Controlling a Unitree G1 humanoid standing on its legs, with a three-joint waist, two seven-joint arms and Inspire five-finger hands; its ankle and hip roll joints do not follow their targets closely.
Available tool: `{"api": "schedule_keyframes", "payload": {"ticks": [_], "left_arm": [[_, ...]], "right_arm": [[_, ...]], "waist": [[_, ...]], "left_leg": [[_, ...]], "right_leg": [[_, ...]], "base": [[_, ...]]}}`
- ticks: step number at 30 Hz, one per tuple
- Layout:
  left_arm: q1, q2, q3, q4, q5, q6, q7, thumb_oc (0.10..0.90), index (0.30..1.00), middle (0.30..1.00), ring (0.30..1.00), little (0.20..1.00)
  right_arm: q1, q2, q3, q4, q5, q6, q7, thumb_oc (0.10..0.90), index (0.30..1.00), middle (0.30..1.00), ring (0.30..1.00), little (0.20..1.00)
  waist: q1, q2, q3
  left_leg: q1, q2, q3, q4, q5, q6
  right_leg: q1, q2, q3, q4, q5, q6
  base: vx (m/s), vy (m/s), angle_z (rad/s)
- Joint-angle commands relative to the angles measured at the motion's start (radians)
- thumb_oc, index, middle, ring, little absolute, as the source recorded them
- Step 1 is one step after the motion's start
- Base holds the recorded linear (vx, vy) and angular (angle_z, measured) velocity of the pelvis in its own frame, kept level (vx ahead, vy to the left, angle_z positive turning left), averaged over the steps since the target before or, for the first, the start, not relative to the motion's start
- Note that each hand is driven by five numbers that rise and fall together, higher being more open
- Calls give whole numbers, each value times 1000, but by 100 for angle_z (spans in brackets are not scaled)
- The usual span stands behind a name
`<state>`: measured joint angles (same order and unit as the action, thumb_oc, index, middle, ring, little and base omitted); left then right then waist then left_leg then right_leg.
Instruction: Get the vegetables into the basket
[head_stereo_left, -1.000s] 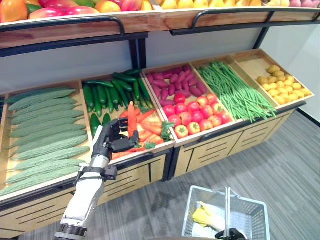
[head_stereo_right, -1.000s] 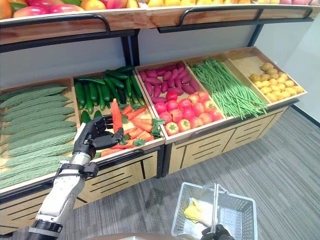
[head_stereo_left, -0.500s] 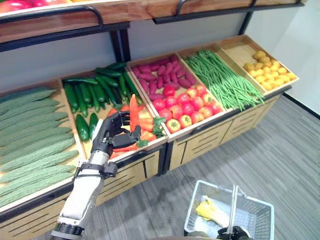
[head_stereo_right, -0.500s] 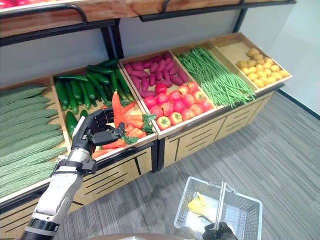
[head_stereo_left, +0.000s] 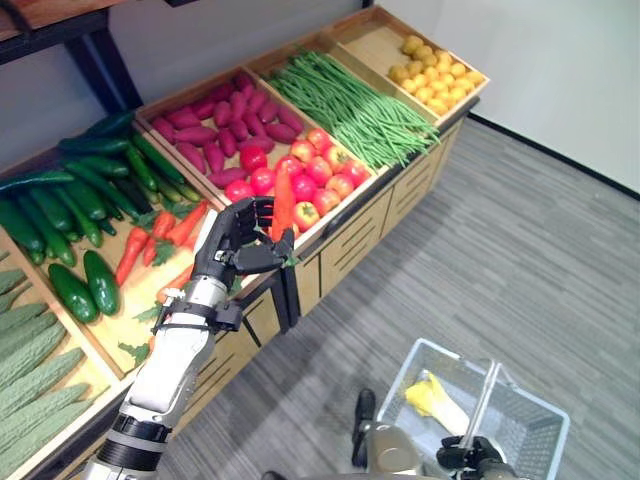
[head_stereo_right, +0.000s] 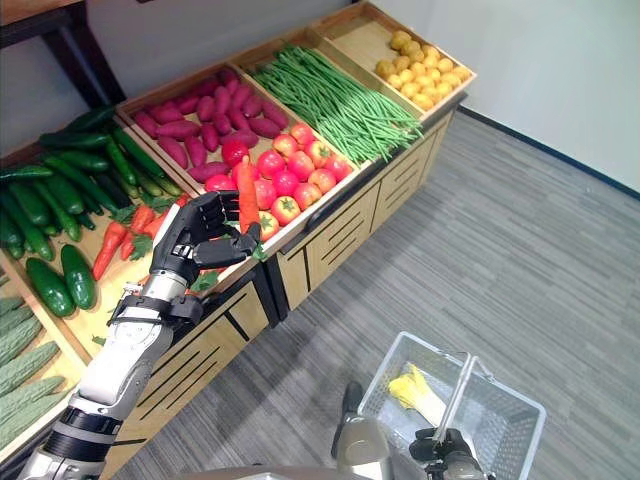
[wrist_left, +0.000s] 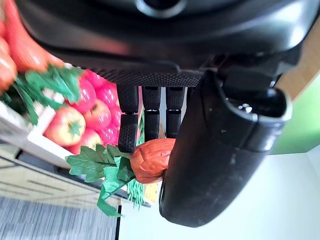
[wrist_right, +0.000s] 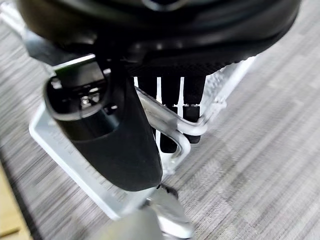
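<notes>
Left eye view: left hand (head_stereo_left: 235, 243) is seen with fingers curled round a carrot (head_stereo_left: 283, 203), held upright above the front edge of the produce stand (head_stereo_left: 330, 215), over the tomatoes (head_stereo_left: 318, 171).
Left eye view, basket: wire basket (head_stereo_left: 530, 425) hangs well apart from the stand, over the grey floor; a yellow vegetable (head_stereo_left: 432, 398) already lies inside it.
Right eye view: right hand (head_stereo_right: 445, 447) is seen at the basket's handle (head_stereo_right: 455, 385), nearest the robot.
Left wrist view: carrot (wrist_left: 150, 159) with its green leaves (wrist_left: 97, 165) is clamped between fingers (wrist_left: 145, 112) and thumb.
Right wrist view: fingers (wrist_right: 167, 95) are hooked round the metal handle (wrist_right: 175, 122); basket is carried.
Step judged: carrot lifted, transfer to the basket in hand.
Next move judged: carrot to be swung away from the stand, brought over the basket opening beside the handle, then released.
</notes>
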<state>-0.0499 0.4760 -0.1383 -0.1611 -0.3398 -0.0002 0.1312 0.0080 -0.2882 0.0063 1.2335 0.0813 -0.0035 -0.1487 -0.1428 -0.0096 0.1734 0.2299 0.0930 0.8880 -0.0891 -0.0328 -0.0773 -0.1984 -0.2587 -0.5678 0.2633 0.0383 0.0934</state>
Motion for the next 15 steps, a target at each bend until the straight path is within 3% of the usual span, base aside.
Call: {"api": "schedule_keyframes", "payload": {"ticks": [1, 7, 9, 13, 15], "left_arm": [[-60, 20, 79, -123, 30, -98, 21, 400, 300, 300, 300, 300], [-55, 7, 73, -119, 30, -93, 20, 400, 300, 300, 300, 300], [-58, 5, 69, -114, 16, -92, 26, 400, 300, 300, 300, 300], [-62, 0, 69, -108, 11, -90, 32, 400, 300, 300, 300, 300], [-65, -8, 67, -106, 3, -95, 30, 400, 300, 300, 300, 300]], "right_arm": [[29, -22, 129, 36, -72, 14, 3, 400, 300, 300, 300, 300], [30, -24, 127, 33, -58, 13, -2, 400, 300, 300, 300, 300], [36, -29, 124, 32, -49, 11, -6, 400, 300, 300, 300, 300], [43, -41, 107, 34, -41, 11, -12, 400, 300, 300, 300, 300], [45, -52, 97, 36, -40, 9, -13, 400, 300, 300, 300, 300]], "waist": [[12, -9, -65], [3, -15, -68], [0, -6, -72], [-3, 10, -74], [-1, 19, -65]], "left_leg": [[-15, -27, -134, 9, -3, 41], [2, -3, -119, 41, -11, 18], [0, 35, -108, 42, 19, -8], [-3, 57, -109, 35, 41, -28], [-20, 82, -111, 87, 48, -51]], "right_leg": [[48, -46, 14, 7, 103, 108], [79, 9, 52, -88, 68, 81], [104, 40, 52, -126, 52, 68], [109, 65, 58, -136, 29, 53], [120, 80, 56, -152, 13, 40]], "base": [[50, -21, -91], [58, -144, -59], [54, -154, -15], [74, -117, -12], [90, -142, -14]]}}
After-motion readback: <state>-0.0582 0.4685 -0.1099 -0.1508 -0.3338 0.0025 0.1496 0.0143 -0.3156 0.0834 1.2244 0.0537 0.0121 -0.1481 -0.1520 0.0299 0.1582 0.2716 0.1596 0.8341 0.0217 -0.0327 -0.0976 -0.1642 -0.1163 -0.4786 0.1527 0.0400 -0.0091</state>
